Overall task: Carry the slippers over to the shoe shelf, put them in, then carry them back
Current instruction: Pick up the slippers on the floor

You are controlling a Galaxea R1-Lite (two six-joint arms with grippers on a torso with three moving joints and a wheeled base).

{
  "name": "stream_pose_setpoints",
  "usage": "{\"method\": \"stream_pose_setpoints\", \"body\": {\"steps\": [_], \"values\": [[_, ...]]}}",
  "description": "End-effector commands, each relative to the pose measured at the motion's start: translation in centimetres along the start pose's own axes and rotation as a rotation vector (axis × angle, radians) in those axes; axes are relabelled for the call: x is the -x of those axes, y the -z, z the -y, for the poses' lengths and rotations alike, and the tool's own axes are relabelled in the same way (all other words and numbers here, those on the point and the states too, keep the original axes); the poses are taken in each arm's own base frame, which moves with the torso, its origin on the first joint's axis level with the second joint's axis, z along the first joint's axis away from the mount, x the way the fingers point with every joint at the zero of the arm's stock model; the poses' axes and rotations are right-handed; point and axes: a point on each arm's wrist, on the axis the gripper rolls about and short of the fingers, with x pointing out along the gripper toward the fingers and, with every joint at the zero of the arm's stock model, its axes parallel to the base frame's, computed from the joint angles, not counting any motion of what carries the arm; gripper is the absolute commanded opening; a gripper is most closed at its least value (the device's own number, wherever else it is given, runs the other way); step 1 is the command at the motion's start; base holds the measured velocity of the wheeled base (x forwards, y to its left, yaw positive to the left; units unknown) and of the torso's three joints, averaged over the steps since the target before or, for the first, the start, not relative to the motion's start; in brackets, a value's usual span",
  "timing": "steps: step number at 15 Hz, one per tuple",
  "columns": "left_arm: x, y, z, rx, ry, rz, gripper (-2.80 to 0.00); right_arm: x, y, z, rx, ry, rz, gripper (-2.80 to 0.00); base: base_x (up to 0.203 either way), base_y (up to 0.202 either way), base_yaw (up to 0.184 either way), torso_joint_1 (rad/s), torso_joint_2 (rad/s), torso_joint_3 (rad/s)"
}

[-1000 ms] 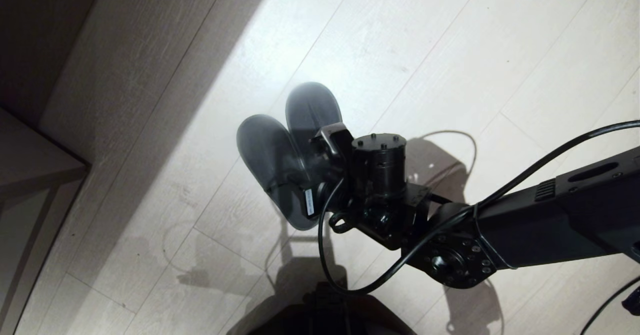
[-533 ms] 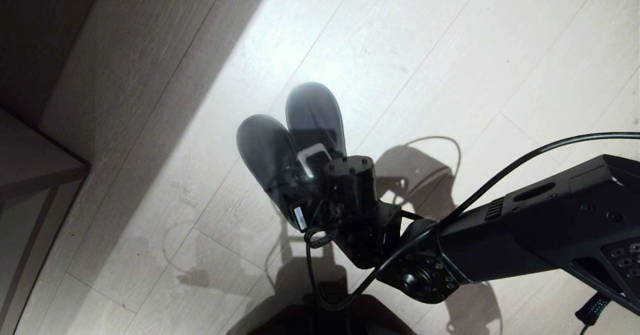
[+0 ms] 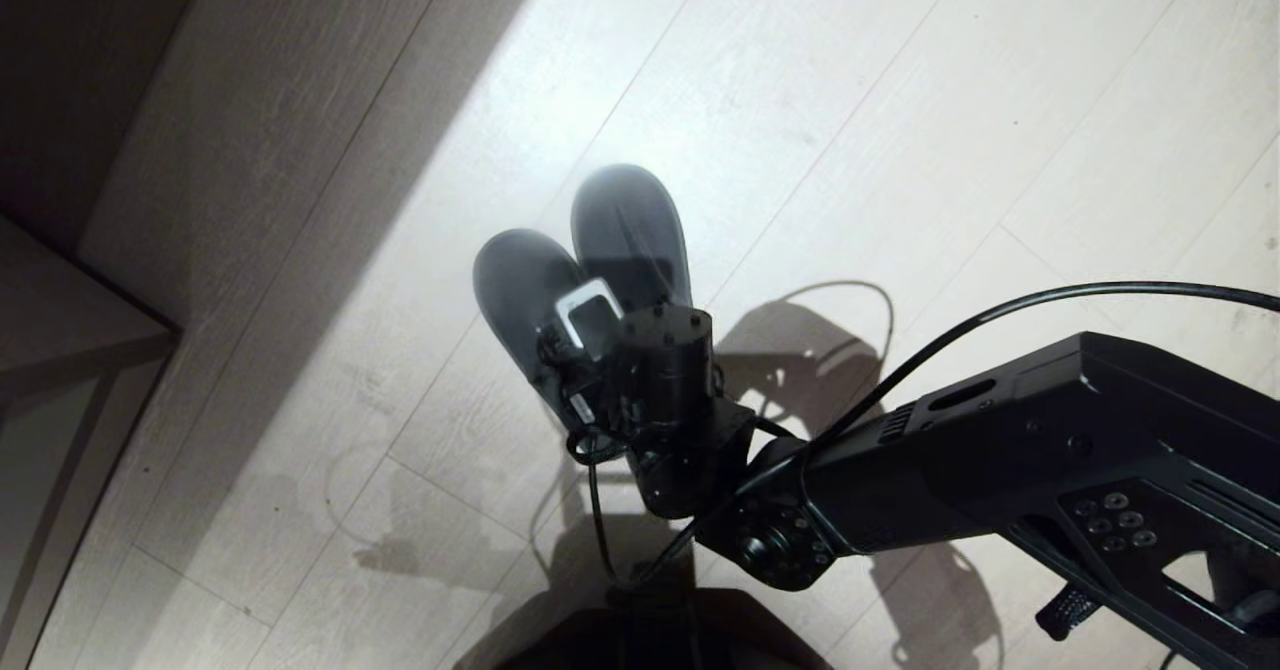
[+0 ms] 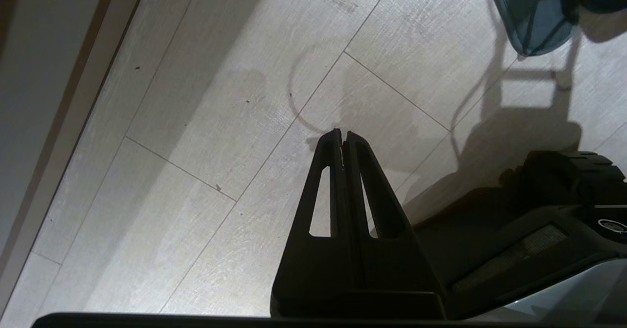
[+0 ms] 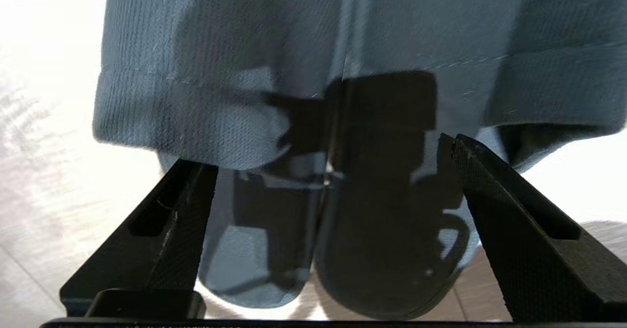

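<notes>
Blue-grey cloth fills the space just ahead of the right gripper (image 5: 325, 191): the slippers (image 3: 585, 270) lie side by side on the pale plank floor (image 3: 900, 100), heels toward the claw, whose fingers (image 5: 161, 220) are spread wide on either flank of the pair, pinching nothing. The black right arm (image 3: 1000, 470) and its cable (image 3: 1000, 320) overhang the slippers' heels. Off to the slippers' left the left gripper (image 4: 342, 139) hangs over the floor, fingers pressed together. Beyond, a wooden unit (image 3: 60, 340) stands well apart from the slippers.

Slippers (image 3: 600, 250): blue-grey, fine knit weave, stitched cuff line. Floor (image 3: 900, 100): pale whitewashed wood-grain planks, thin dark seams, grey shadow band far left. Right claw (image 5: 323, 230): matte black, textured pads. Left claw (image 4: 343, 142): black.
</notes>
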Motion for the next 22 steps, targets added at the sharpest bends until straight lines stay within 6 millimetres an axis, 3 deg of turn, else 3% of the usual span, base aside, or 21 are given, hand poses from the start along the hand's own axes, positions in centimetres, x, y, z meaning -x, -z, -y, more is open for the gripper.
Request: {"method": "stream_pose_setpoints", "body": {"steps": [1,10,13,22], "values": [[0.0,0.0,0.0,0.001,0.0,0.0,-2.8,-0.2,0.5,-0.9,0.012,-0.006,-0.008,0.0,0.0,0.0,0.0,0.0,0.0,0.0],[0.0,0.0,0.0,0.004,0.0,0.0,-2.8,-1.5,2.1,-1.9,0.079,0.055,-0.047,0.0,0.0,0.0,0.0,0.0,0.0,0.0],[0.0,0.0,0.0,0.004,0.0,0.0,-2.8,-1.8,1.4,-1.3,0.143,0.085,0.01,0.0,0.0,0.0,0.0,0.0,0.0,0.0],[0.0,0.0,0.0,0.005,0.0,0.0,-2.8,-3.6,2.6,0.4,0.205,0.073,0.047,0.0,0.0,0.0,0.0,0.0,0.0,0.0]]}}
